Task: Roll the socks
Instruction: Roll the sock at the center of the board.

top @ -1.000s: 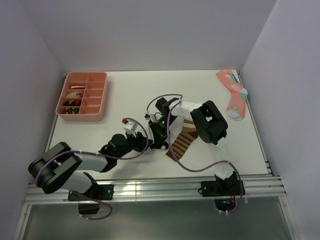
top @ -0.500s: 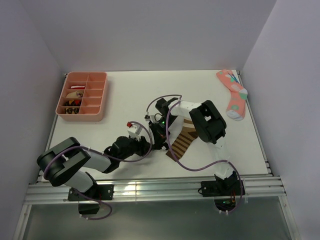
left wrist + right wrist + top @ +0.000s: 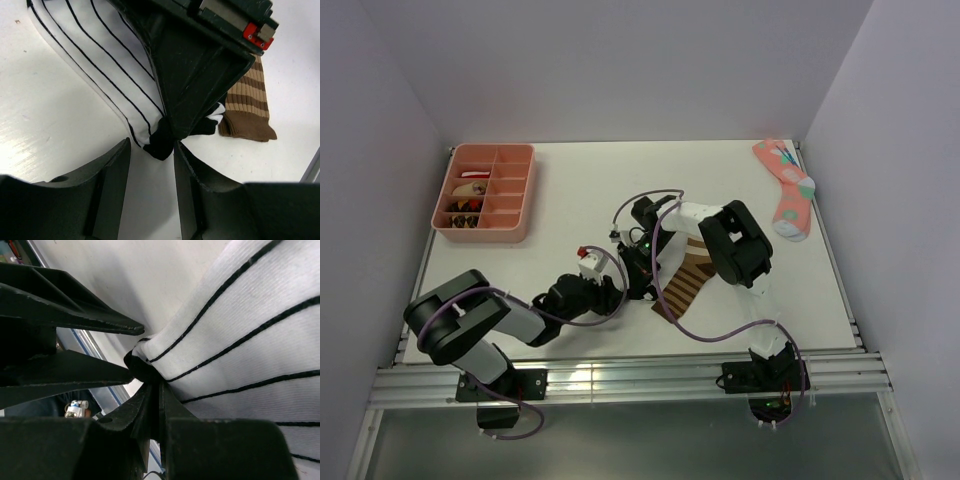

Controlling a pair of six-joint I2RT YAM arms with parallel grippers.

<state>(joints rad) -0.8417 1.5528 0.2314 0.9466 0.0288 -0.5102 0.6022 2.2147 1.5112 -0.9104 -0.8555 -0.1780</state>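
The white sock with thin black stripes (image 3: pixel 100 60) lies on the table, mostly hidden under the arms in the top view. My right gripper (image 3: pixel 155 390) is shut on its black end (image 3: pixel 161 142) and also shows in the top view (image 3: pixel 642 278). My left gripper (image 3: pixel 151 152) is open, and that black end sits between its fingertips (image 3: pixel 120 165). It also shows in the top view (image 3: pixel 613 288). The brown-and-tan striped sock (image 3: pixel 686 280) lies just right of both grippers, its brown cuff in the left wrist view (image 3: pixel 247 110).
A pink compartment tray (image 3: pixel 485 192) with small items stands at the back left. A pink sock with coloured dots (image 3: pixel 787 190) lies at the back right by the wall. Both arms crowd the table's middle.
My left arm has come down, bringing its open gripper around the sock's black end. The right gripper and both socks have stayed in place.
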